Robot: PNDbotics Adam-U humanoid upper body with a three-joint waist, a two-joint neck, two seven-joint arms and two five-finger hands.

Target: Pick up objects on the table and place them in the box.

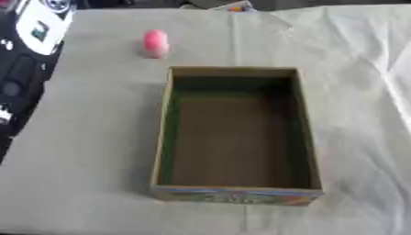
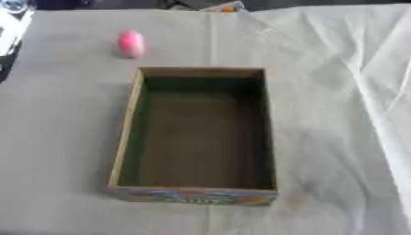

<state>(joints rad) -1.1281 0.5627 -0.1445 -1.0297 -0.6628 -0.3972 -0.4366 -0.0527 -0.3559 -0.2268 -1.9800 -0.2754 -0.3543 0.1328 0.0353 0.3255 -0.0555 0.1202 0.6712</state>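
Neither hand's fingers showed, so state unknown; you needed the left hand over the upright pink object (image 1: 155,43) beyond the empty box (image 1: 164,137), closing round its middle

A creased white cloth (image 1: 96,151) covered the table across most of the frame. At the upper left edge was part of the dark left hand with white panels (image 1: 32,32), blurred. At the top centre a small colourful item (image 1: 238,7) poked in, unidentifiable

Open brown cardboard box (image 1: 237,192), nothing inside, small pink rounded object (image 1: 155,42) beyond its far-left corner
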